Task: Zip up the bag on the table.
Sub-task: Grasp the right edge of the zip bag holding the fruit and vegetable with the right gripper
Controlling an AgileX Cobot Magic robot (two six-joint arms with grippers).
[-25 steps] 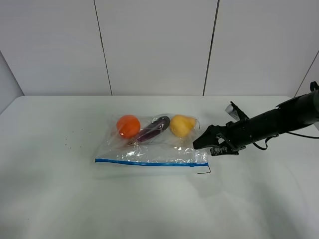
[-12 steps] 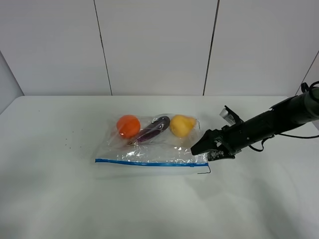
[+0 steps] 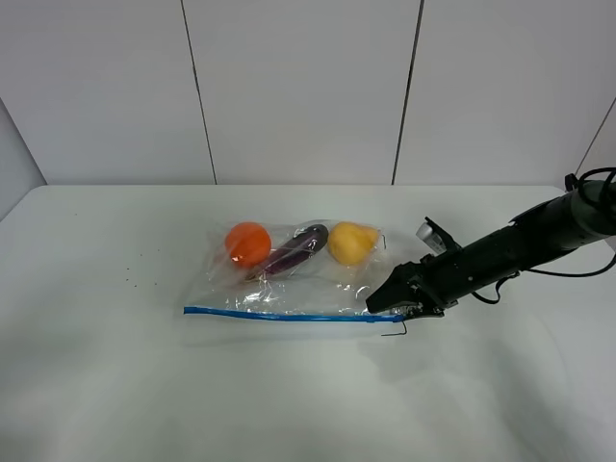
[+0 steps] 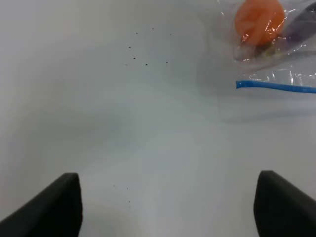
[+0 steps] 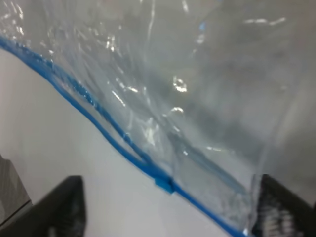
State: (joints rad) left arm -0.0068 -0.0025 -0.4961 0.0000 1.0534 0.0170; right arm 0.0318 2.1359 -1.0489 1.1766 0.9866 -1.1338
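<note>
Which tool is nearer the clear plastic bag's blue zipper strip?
Right. The right tool is at the blue zipper strip's slider end; the left tool hangs apart, beyond its other end.

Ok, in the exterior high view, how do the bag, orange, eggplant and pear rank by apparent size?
1. The bag, by far the largest.
2. The eggplant, the longest item inside, though slim.
3. The orange and the pear look about alike, too close to rank.
</note>
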